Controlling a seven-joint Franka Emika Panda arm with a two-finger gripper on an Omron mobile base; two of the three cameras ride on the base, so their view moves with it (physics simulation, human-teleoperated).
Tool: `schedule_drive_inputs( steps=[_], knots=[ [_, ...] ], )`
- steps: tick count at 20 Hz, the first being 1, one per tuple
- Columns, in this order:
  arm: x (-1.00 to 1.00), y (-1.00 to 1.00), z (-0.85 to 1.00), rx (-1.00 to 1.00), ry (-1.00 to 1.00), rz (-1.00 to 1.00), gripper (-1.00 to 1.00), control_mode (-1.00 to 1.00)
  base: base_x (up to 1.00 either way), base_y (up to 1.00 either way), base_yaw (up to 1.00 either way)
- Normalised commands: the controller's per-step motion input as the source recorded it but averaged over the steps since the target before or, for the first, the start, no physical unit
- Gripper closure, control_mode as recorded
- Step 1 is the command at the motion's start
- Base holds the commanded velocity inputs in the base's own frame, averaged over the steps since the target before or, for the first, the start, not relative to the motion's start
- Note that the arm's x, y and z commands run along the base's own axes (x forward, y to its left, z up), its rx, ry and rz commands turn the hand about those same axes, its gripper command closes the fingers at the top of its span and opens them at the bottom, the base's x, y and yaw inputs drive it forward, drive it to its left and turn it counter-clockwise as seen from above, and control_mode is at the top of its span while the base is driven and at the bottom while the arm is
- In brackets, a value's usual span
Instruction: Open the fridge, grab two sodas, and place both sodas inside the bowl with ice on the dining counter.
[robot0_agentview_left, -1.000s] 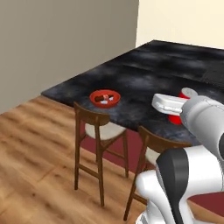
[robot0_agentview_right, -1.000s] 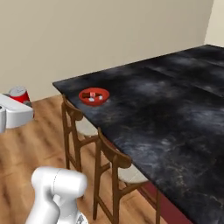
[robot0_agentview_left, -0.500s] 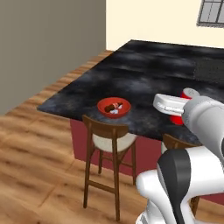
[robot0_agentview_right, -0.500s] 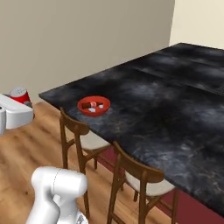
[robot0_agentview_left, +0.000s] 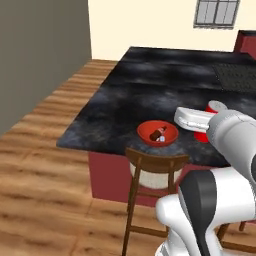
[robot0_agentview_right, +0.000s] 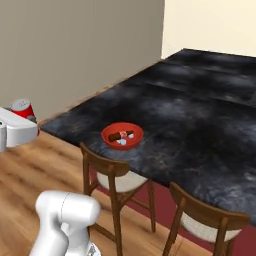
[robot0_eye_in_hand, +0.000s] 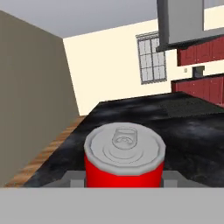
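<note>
A: The gripper (robot0_eye_in_hand: 124, 181) is clamped on the red can (robot0_eye_in_hand: 124, 164), one finger on each side of it, can upright, silver lid facing the hand camera.

B: And the target?

A: The red bowl (robot0_agentview_left: 158, 134) sits near the edge of the black counter (robot0_agentview_left: 150, 85), just above a wooden stool (robot0_agentview_left: 156, 172). A dark bottle (robot0_agentview_left: 158, 135) already lies in it with a few ice cubes.

B: So where's the can relative to that bowl?

A: Off to the side. From the left base view the can (robot0_agentview_left: 214, 122) is held to the right of the bowl, apart from it. From the right base view the can (robot0_agentview_right: 22, 109) only appears out past the counter's end, against the wall and wooden floor.

B: What could go wrong?

A: I'd say the drop. Let go short of the rim and the can hits the counter edge or the floor and rolls away. The bowl is shallow too, so a hard release could tip the can out or knock the bottle.

B: And the stool?

A: The arm could clip its backrest if it comes in low.
</note>
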Motion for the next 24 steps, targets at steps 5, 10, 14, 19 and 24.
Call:
schedule_drive_inputs(
  steps=[5,10,14,19,24],
  knots=[
    [0.00,0.00,0.00,0.00,0.00,0.00,1.00,1.00,0.42,0.46,-0.48],
    [0.00,0.00,0.00,0.00,0.00,0.00,1.00,1.00,0.41,0.21,-0.51],
    [0.00,0.00,0.00,0.00,0.00,0.00,1.00,1.00,0.69,0.41,-0.47],
    [0.00,0.00,0.00,0.00,0.00,0.00,1.00,1.00,0.99,0.51,-0.35],
    [0.60,0.01,-0.14,0.00,0.14,-0.03,1.00,-1.00,0.40,0.12,-0.10]
  ],
)
